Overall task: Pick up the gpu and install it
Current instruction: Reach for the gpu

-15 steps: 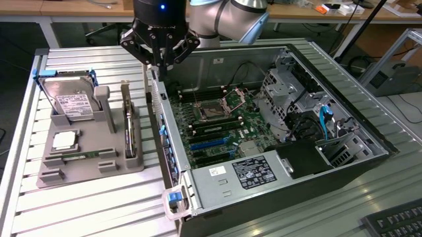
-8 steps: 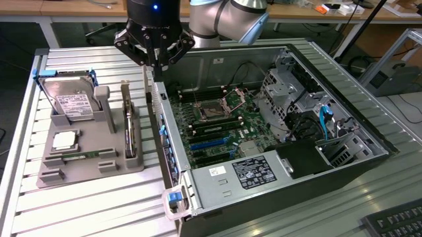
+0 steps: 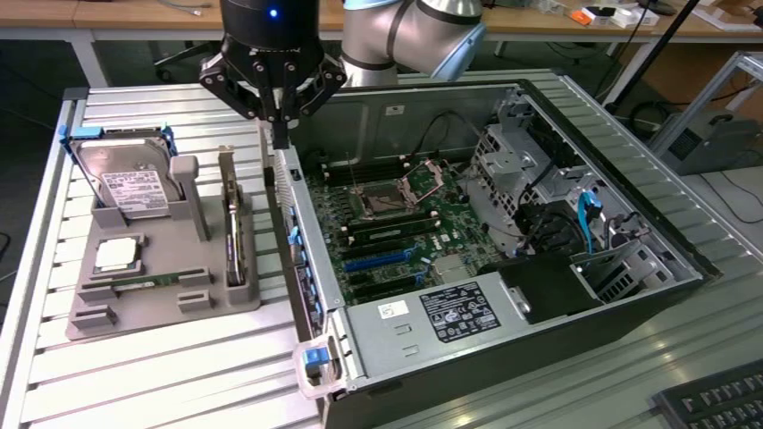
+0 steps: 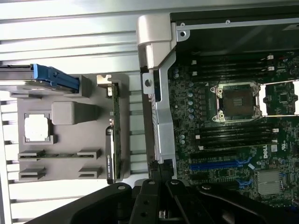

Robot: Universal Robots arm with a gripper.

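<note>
Slatted table (image 3: 155, 375): gpu (image 3: 234, 223) stands in holder (image 3: 155, 304), fingers (image 3: 281, 130) pressed together above case wall (image 3: 295, 228), motherboard (image 4: 233, 140) marked Dell

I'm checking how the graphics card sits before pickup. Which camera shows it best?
The exterior view: the graphics card stands on edge in the gray holder, one flat side visible along its length. The wrist view looks down on its thin top edge, so its faces are hidden.
</note>
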